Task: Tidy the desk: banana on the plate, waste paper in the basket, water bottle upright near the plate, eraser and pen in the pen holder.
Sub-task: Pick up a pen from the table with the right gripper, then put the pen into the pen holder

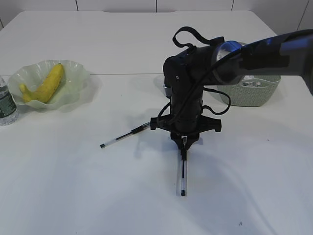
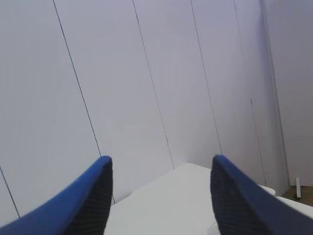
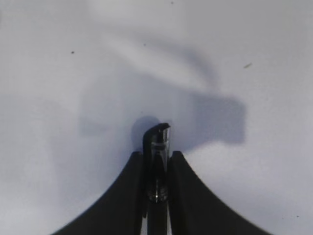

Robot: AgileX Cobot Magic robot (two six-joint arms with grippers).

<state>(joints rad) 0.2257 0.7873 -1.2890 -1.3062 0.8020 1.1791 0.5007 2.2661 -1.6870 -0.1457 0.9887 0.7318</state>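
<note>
Pen (image 1: 182, 172) lies nearly flat in the right gripper (image 1: 184, 142), at the table top (image 1: 73, 196); a second pen (image 1: 124, 135) lies to its left. The left gripper (image 2: 159, 196) is spread and empty, facing the wall. Right wrist: the pen's cap end (image 3: 157, 142) sits pinched between the fingers (image 3: 128, 196), probably firmly. It should be carried upright, slowly.

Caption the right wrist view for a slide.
Right gripper shut on a pen, seen lengthwise above the white table.
</note>
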